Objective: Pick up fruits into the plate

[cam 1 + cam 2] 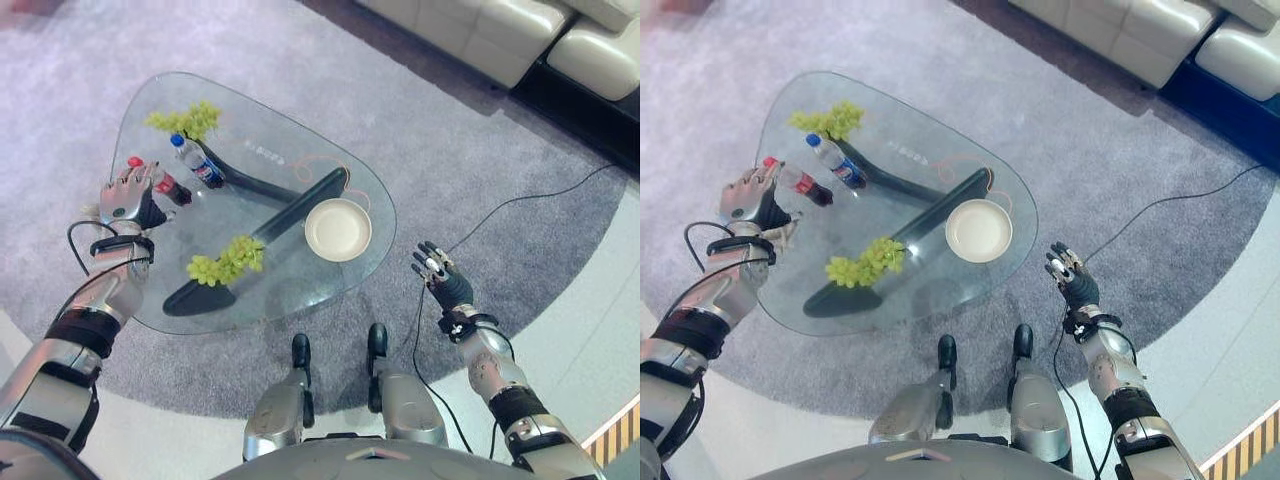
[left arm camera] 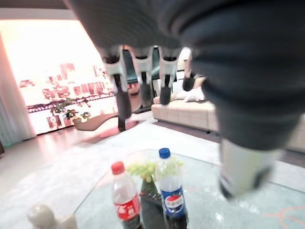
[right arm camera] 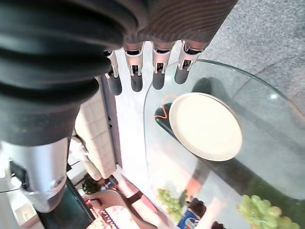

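The glass table [image 1: 150, 120] carries two bunches of green grapes. The near bunch of grapes [image 1: 226, 262] lies close to the table's near edge, over the dark base visible through the glass. The far bunch of grapes [image 1: 187, 119] lies at the far left corner. The cream plate [image 1: 338, 230] sits empty toward the right edge, well apart from both bunches. A red-capped cola bottle [image 1: 160, 180] and a blue-capped cola bottle [image 1: 196, 161] stand on the glass near the left edge, between the two bunches.

The left hand [image 1: 127, 196] hovers over the left edge, just beside the red-capped bottle; its fingers are extended and relaxed, and it holds nothing. The right hand [image 1: 438, 275] hangs off the table beyond the right edge, over the grey carpet [image 1: 470, 150], fingers straight and spread, empty.

Judged from this layout, the task stands at its first step: no fruit is on the plate, and the approach to a bunch is in hand. The next move calls for the left hand to come over one bunch, most readily the near one, descend with fingers wide, and close around the cluster without pushing the bottles. The load must then cross the glass to the plate.
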Motion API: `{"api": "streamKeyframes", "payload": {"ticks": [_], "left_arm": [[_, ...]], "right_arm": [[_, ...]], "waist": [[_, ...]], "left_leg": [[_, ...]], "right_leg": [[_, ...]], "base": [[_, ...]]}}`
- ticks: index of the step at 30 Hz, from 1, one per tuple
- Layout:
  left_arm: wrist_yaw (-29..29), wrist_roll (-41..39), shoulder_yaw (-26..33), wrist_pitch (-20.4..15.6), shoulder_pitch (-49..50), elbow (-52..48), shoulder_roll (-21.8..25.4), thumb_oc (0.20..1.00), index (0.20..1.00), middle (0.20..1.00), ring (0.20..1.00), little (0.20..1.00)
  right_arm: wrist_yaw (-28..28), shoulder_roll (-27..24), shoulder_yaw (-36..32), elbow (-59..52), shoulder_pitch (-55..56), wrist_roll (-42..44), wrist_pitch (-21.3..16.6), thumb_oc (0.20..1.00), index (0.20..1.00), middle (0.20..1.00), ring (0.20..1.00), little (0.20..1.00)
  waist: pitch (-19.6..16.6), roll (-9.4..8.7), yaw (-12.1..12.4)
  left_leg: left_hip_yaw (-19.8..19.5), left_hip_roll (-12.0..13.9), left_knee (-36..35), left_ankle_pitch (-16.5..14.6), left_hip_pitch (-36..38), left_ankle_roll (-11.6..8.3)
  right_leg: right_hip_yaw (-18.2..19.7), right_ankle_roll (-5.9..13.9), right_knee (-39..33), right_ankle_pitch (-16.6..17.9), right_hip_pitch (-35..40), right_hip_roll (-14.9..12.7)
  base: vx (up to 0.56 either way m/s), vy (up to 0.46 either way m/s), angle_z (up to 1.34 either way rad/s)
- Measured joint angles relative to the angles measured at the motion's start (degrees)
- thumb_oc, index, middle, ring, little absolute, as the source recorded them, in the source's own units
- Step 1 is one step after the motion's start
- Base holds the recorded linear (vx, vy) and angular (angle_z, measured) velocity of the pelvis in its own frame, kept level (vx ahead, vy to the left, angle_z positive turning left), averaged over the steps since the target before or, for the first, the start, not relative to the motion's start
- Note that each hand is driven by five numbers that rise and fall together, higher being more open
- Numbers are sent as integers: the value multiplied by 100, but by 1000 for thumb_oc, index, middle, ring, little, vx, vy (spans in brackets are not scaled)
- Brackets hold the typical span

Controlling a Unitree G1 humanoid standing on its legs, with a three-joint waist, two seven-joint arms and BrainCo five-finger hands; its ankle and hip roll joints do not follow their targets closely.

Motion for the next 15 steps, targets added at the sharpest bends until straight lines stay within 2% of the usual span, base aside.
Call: {"api": "streamKeyframes", "payload": {"ticks": [3, 6, 8, 13, 15], "left_arm": [[9, -10, -195, 9, -96, 184, -9, 1000, 1000, 1000, 1000, 1000], [2, -129, -658, 41, -390, 591, -113, 1000, 1000, 1000, 1000, 1000], [2, -279, -753, 58, -626, 848, -300, 1000, 1000, 1000, 1000, 1000], [4, -542, -911, 58, -1354, 1390, -410, 1000, 1000, 1000, 1000, 1000], [4, -646, -960, 123, -1603, 1717, -648, 1000, 1000, 1000, 1000, 1000]], "right_arm": [[-7, -68, 93, 104, -12, 2, 10, 1000, 1000, 1000, 1000, 1000], [-23, -134, 200, 289, -154, 7, 9, 1000, 1000, 1000, 1000, 1000], [-28, -154, 284, 374, -274, 17, 4, 1000, 1000, 1000, 1000, 1000], [-27, -166, 358, 563, -723, 55, -1, 1000, 1000, 1000, 1000, 1000], [-27, -167, 448, 613, -894, 67, -2, 1000, 1000, 1000, 1000, 1000]], "waist": [[-23, 10, -9], [16, 9, -15], [214, -11, -33], [858, -114, -96], [884, -137, -95]], "left_leg": [[70, -15, 112, -1, -291, 0], [163, -29, 239, 15, -737, 20], [248, -33, 316, 18, -858, 25], [348, -30, 457, 17, -1220, -13], [409, -29, 477, 68, -1494, 41]], "right_leg": [[71, 19, 140, -13, -350, -2], [200, 30, 306, 53, -866, -6], [243, 29, 408, 63, -1026, -8], [399, 17, 638, 78, -1493, 2], [472, 4, 644, 143, -1792, 11]], "base": [[-153, 16, -12], [-145, 1, -20], [-96, 9, -18], [-65, 0, -13], [-20, -13, -15]]}}
